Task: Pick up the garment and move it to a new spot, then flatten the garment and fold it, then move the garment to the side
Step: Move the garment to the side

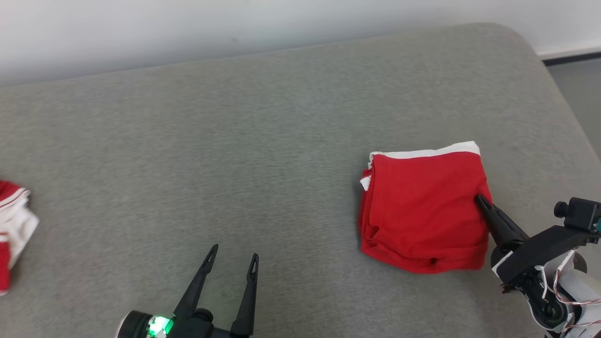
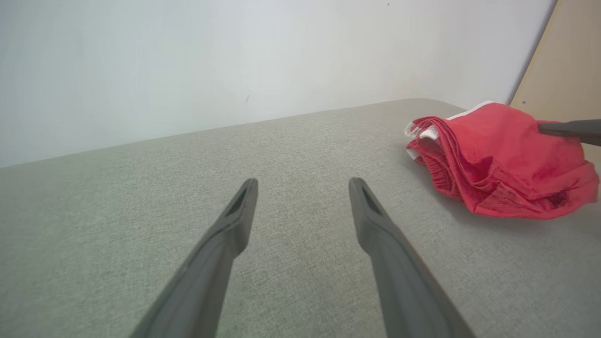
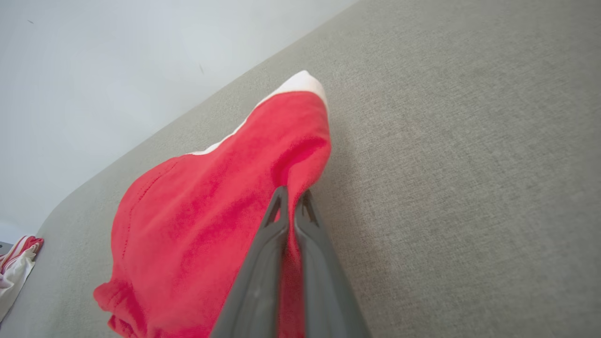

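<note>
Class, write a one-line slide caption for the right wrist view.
Right gripper shut on an edge of the folded red garment, on a grey cushion.

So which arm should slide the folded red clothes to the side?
Probably right: the right gripper is shut on the edge of the red garment, while the left gripper sits open over grey padding, apart from it.

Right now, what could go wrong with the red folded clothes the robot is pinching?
1. The right gripper pinches only the right edge of the folded red garment, so pulling could slide the layers apart and undo the fold.
2. The left gripper is open and away from it, so nothing steadies the far side; it might bunch up on the grey cushion.
3. It lies near the cushion's right end, so pulling that way might drag it off.
</note>
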